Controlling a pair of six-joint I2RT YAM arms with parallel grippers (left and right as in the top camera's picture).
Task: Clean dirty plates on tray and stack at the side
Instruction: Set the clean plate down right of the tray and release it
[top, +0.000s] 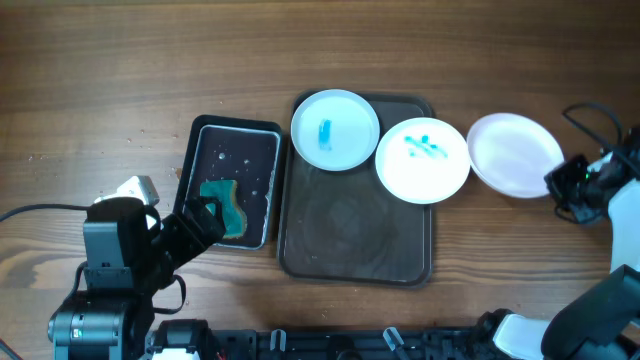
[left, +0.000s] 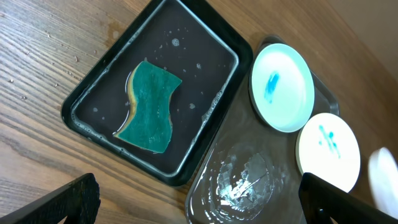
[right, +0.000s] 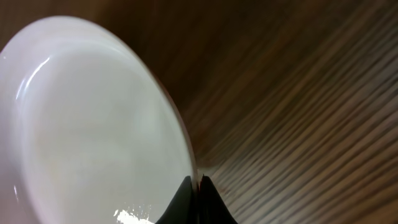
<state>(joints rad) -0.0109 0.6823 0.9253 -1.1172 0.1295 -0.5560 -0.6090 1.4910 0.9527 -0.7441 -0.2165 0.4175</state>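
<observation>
Right hand (right: 200, 186) pinches the clean plate (top: 512, 152) by the counter's right edge; left hand (top: 212, 218) gapes, empty, above the sponge (left: 149, 106).

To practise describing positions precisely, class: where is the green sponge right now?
In the overhead view the green sponge lies in the small black tray at left-centre, beside the left edge of the big brown tray.
</observation>
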